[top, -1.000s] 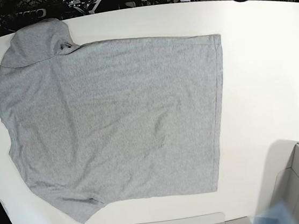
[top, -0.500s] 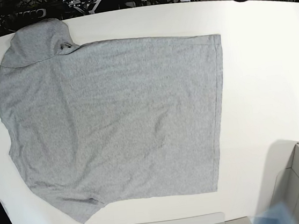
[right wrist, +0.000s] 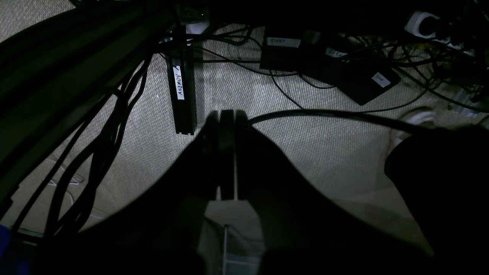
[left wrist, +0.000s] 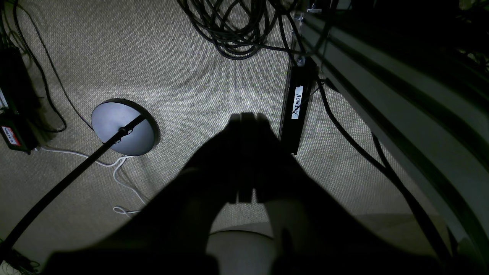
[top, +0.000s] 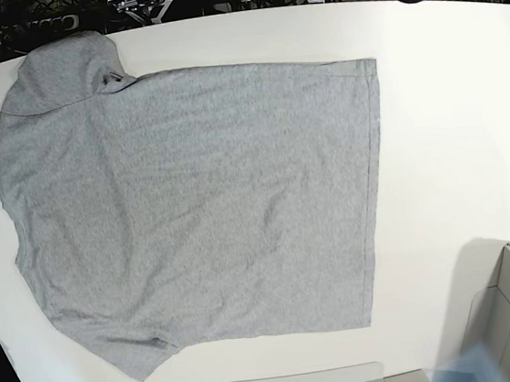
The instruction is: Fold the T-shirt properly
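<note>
one grey t-shirt (top: 196, 202) lies flat, unfolded, on the white table (top: 449, 113).

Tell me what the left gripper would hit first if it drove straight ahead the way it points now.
Probably the carpeted floor. The left gripper, shut and empty, points down at bare carpet, with a black labelled bar just beside its line. Depth is hard to judge.
</note>
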`<state>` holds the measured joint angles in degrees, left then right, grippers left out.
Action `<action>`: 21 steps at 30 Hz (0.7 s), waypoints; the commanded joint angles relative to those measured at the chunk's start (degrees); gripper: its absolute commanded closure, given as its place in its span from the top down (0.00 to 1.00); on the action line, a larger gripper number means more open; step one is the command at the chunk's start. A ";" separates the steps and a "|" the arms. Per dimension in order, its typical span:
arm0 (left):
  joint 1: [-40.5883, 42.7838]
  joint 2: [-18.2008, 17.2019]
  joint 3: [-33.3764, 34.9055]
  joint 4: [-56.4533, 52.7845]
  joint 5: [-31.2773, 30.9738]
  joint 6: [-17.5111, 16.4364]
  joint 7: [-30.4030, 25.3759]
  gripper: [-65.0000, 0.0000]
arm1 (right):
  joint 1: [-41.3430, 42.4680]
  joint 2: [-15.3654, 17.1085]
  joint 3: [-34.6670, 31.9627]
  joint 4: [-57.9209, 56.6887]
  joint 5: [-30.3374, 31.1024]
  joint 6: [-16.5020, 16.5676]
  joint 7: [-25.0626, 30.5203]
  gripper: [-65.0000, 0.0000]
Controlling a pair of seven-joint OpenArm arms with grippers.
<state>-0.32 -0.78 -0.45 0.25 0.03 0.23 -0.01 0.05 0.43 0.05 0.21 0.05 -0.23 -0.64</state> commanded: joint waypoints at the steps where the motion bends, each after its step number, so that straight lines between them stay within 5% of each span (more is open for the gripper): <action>1: 0.01 0.29 -0.12 0.14 0.19 0.25 -0.21 0.00 | 0.60 -0.21 -0.01 0.19 0.17 0.45 0.34 0.00; 13: 0.27 -1.03 0.05 -0.03 0.27 0.25 -0.30 0.00 | 1.04 -0.91 -0.45 -0.21 -0.01 0.54 0.07 0.00; 21: 0.45 -4.37 -0.12 -0.12 0.19 -0.01 1.99 0.00 | -1.24 4.36 -0.01 -0.21 0.34 0.98 -0.19 0.00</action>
<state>-0.01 -4.58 -0.43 0.21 0.03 -0.01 3.53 -0.49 4.97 -0.03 0.03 0.10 0.23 -0.54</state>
